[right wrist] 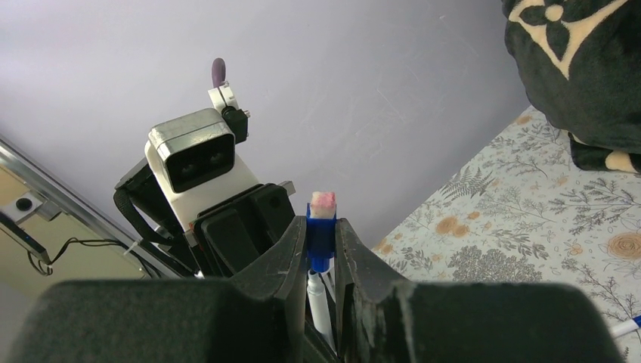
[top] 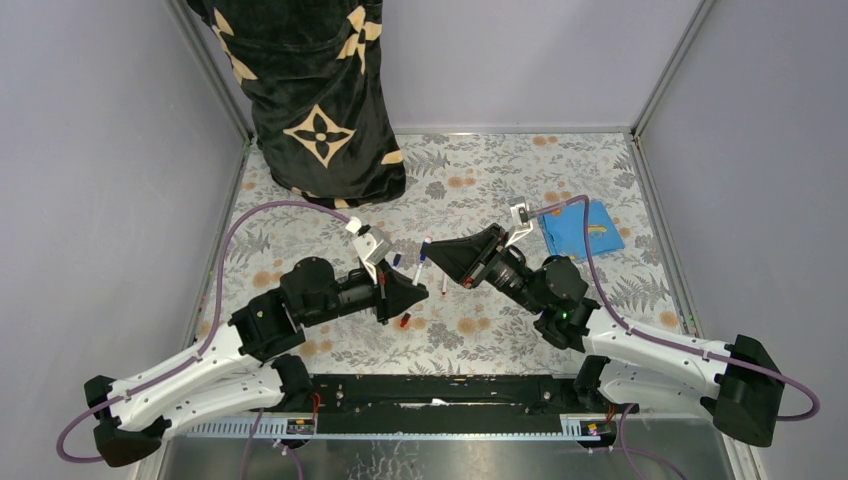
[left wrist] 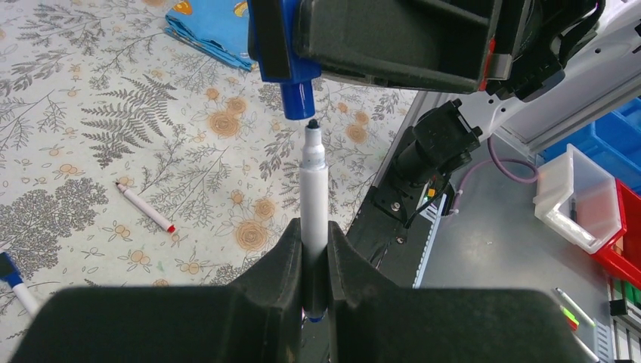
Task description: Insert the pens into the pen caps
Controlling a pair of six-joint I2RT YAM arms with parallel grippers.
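Both tools are gripping. The left tool (left wrist: 314, 246) is clamped on a white pen (left wrist: 314, 198), holding the smooth round barrel low down so that it stands upright between the black fingers. The right tool (right wrist: 321, 227) is clamped on a blue cap (right wrist: 320, 240), a short plastic cylinder.

In the left wrist view the cap hangs mouth-down directly above the pen. The dark pointed tip sits just beneath the mouth, lined up with it and a sliver apart.

Three pens show: the held one, a red-tipped pen (left wrist: 145, 207) lying flat on the counter (left wrist: 75, 113) to the left, and a blue-ended pen (left wrist: 15, 281) cut off by the picture's left edge. Two caps can be made out: the blue one, and a red cap (top: 405, 321) on the counter just beside the left tool.

A folded blue cloth (top: 582, 228) lies beyond the right arm, well apart. A plush black robe (top: 320, 100) with beige flower motifs rests at the far left corner. The counter has a matte print of grey ferns and orange blossoms.
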